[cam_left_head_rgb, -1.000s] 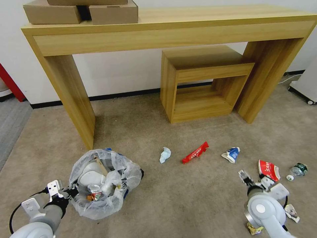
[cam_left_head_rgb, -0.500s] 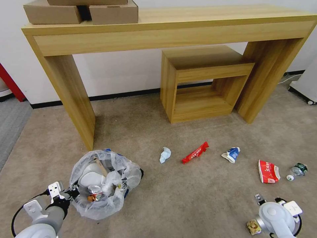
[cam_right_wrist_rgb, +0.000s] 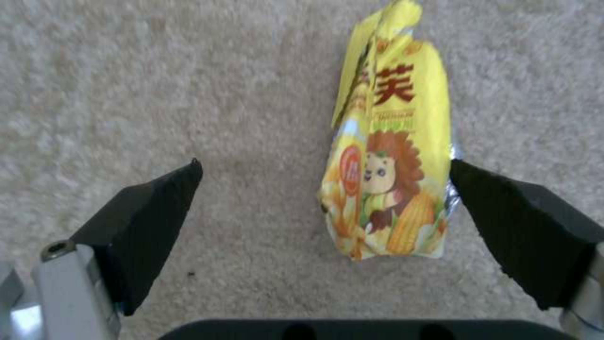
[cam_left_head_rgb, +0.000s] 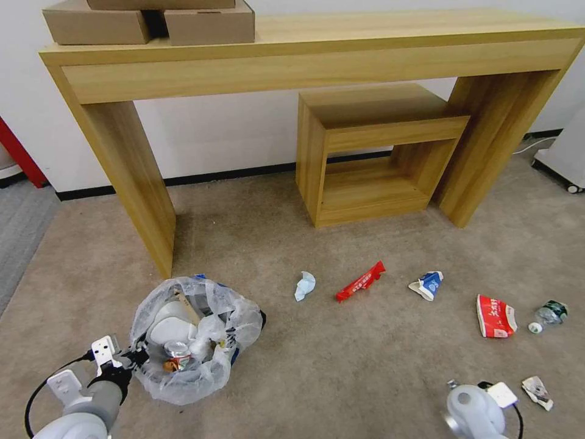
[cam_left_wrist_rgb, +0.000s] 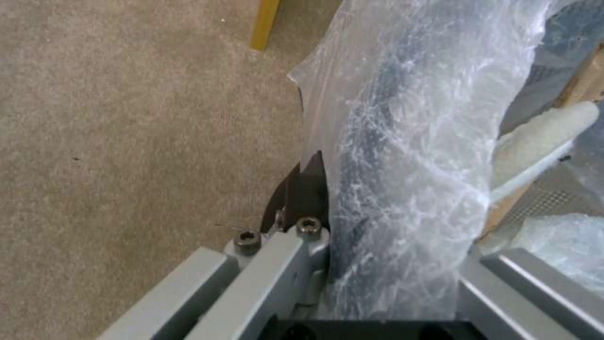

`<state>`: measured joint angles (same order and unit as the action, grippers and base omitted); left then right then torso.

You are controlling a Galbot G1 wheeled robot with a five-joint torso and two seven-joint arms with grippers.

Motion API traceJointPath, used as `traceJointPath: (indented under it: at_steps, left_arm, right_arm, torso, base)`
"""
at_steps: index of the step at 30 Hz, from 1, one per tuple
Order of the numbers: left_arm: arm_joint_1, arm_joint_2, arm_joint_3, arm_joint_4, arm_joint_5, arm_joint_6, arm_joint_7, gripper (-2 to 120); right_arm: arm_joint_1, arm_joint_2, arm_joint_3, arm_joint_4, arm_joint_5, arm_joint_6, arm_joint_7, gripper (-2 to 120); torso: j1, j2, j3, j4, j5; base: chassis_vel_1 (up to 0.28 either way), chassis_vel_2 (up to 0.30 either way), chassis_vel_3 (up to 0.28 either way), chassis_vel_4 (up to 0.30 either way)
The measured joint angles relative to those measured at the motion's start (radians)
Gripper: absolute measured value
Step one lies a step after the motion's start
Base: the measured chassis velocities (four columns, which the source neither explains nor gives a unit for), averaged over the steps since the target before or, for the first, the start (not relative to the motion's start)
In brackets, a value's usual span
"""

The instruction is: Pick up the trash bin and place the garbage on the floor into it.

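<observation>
Partly done: left gripper (cam_left_wrist_rgb: 352, 264) pinches the bag-lined blue round trash bin (cam_left_head_rgb: 189, 338); beyond it, right gripper (cam_right_wrist_rgb: 324, 208) spread around a yellow crinkled wrapper (cam_right_wrist_rgb: 387, 165).

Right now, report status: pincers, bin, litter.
Left pincer shut on trash bin rim. Right pincer open, straddling yellow wrapper on floor. Nothing in the way.

Head cam sits up high, looking forward and down over the carpet (cam_left_head_rgb: 341, 353) toward the wooden table (cam_left_head_rgb: 304, 55). Left wrist cam is jammed right against the trash bin (cam_left_wrist_rgb: 403, 156) liner, also seen from above. Right wrist cam stares straight down, close over a yellow wrapper (cam_right_wrist_rgb: 390, 165).
</observation>
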<state>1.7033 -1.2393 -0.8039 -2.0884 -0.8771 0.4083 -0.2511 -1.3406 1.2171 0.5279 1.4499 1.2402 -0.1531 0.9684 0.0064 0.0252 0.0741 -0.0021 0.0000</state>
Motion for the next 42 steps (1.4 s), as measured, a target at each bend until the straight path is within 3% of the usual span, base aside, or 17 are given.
traceJointPath:
  at_steps: [4,7,13,15,24,27,32,35,36,39,40,42]
  left_arm:
    - [0.000,-0.001,-0.001,0.002,0.003,-0.005,0.001,0]
    - [0.000,-0.002,-0.001,0.005,0.008,-0.009,0.003,0]
    - [0.002,-0.004,-0.001,0.008,0.013,-0.012,0.008,0]
    - [0.001,-0.005,0.000,0.010,0.015,-0.013,0.009,0]
    - [-0.003,-0.009,0.008,0.019,0.025,-0.020,0.015,0]
    - [-0.002,-0.008,0.008,0.021,0.026,-0.024,0.017,0]
    - [0.000,-0.004,0.006,0.020,0.025,-0.024,0.018,0]
    - [0.002,0.000,0.004,0.014,0.022,-0.024,0.018,0]
    - [0.002,0.000,0.004,0.014,0.022,-0.024,0.018,0]
    - [0.006,0.003,0.002,0.012,0.021,-0.024,0.018,0]
    - [0.006,0.003,0.002,0.012,0.021,-0.024,0.018,0]
    - [0.009,0.004,0.001,0.011,0.021,-0.023,0.018,0]
  right_arm:
    - [0.006,0.007,-0.018,-0.020,-0.029,0.007,-0.008,93]
    - [0.005,0.010,-0.028,-0.035,-0.059,0.020,-0.016,79]
    - [-0.004,0.010,-0.029,-0.035,-0.078,0.025,-0.023,64]
    - [-0.010,0.008,-0.030,-0.031,-0.089,0.028,-0.026,52]
    - [-0.043,0.003,-0.028,-0.010,-0.128,0.036,-0.045,22]
    - [-0.047,0.004,-0.028,-0.010,-0.136,0.039,-0.052,7]
    - [-0.050,0.001,-0.033,-0.012,-0.162,0.073,-0.097,0]
    - [-0.069,-0.015,-0.034,0.017,-0.202,0.181,-0.245,0]
    - [-0.069,-0.015,-0.034,0.017,-0.202,0.181,-0.245,0]
    - [-0.105,-0.047,-0.035,0.103,-0.260,0.330,-0.450,0]
    - [-0.105,-0.047,-0.035,0.103,-0.260,0.330,-0.450,0]
    - [-0.124,-0.083,-0.039,0.178,-0.279,0.405,-0.581,0]
  torso:
    - [0.000,0.000,0.000,0.0000,0.0000]
    - [0.000,0.000,0.000,0.0000,0.0000]
    - [0.000,0.000,0.000,0.0000,0.0000]
    - [0.000,0.000,0.000,0.0000,0.0001]
    - [0.000,0.000,0.000,0.0000,0.0000]
    - [0.000,0.000,0.000,-0.0001,0.0000]
    - [0.000,0.000,0.000,0.0000,0.0002]
    - [0.000,0.000,0.000,0.0000,0.0002]
    - [0.000,0.000,0.000,0.0000,0.0002]
    - [0.000,0.000,0.000,-0.0002,0.0002]
    - [0.000,0.000,0.000,-0.0002,0.0002]
    - [0.000,0.000,0.000,-0.0001,0.0001]
  base:
    - [0.000,0.000,0.000,0.000]
    - [0.000,0.000,0.000,0.000]
    - [0.000,0.000,0.000,0.000]
    - [0.000,0.000,0.000,0.000]
    - [0.000,0.000,0.000,0.000]
    - [0.000,0.000,0.000,0.000]
    - [0.000,0.000,0.000,0.000]
    - [0.000,0.000,0.000,0.000]
    - [0.000,0.000,0.000,0.000]
    - [0.000,0.000,0.000,0.000]
    - [0.000,0.000,0.000,0.000]
    - [0.000,0.000,0.000,0.000]
